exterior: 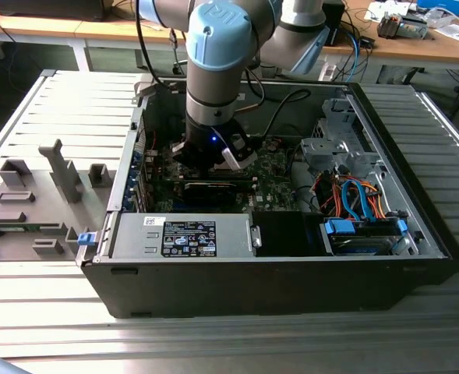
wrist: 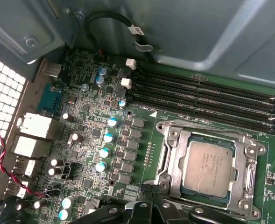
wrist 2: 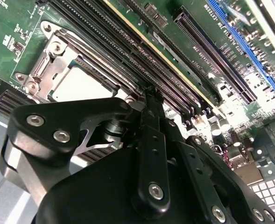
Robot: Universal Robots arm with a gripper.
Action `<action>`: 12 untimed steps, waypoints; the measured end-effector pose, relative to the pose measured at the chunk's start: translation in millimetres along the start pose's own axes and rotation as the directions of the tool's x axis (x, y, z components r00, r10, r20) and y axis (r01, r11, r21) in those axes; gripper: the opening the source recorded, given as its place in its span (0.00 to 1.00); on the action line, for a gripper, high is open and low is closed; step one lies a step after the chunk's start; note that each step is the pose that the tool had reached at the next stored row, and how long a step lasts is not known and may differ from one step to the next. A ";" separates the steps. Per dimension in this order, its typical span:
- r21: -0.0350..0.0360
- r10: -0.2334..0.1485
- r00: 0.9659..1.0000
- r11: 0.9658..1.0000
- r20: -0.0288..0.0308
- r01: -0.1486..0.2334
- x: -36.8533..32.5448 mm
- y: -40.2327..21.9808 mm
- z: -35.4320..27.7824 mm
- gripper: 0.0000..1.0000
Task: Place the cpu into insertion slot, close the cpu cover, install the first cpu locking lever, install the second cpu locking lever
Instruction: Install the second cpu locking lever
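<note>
Jaws of black gripper [wrist 2: 149, 95] pressed together, holding nothing, just beside socket edge. Silver-grey square cpu [wrist: 208, 167] already seated in dark silver-rimmed insertion slot [wrist: 171, 164] w/ thin silver frame cpu cover [wrist: 250, 161] down. Can't tell re levers.

**Hidden and cut off**

In the second wrist view the claw [wrist 2: 149, 100] covers part of the cpu [wrist 2: 79, 86] and the cpu cover [wrist 2: 51, 63]. In the first wrist view the picture's edge cuts off the claw [wrist: 149, 200]. In the exterior view the arm [exterior: 217, 70] hides the insertion slot.
</note>
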State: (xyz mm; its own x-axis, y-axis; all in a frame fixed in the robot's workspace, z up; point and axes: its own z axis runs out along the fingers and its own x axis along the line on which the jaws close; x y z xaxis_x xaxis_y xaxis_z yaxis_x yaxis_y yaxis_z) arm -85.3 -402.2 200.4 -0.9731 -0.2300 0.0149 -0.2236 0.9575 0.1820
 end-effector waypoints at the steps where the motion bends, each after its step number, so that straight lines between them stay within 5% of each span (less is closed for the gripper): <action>1: 0.000 0.000 1.000 1.000 0.000 0.000 0.0 -0.1 0.4 0.11; 6: -0.015 -0.003 1.000 1.000 0.002 0.003 -0.8 -1.1 3.9 0.11; 9: -0.015 -0.004 1.000 1.000 0.002 0.004 -0.9 -1.1 3.8 0.11; 12: -0.016 -0.007 1.000 1.000 0.004 0.007 -0.8 2.3 -13.7 0.11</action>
State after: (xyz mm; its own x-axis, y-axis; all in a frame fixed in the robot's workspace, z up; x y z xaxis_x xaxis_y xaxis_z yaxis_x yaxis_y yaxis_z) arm -84.2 -402.2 214.3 -0.9717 -0.2361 0.0097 -0.2296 0.9529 0.1982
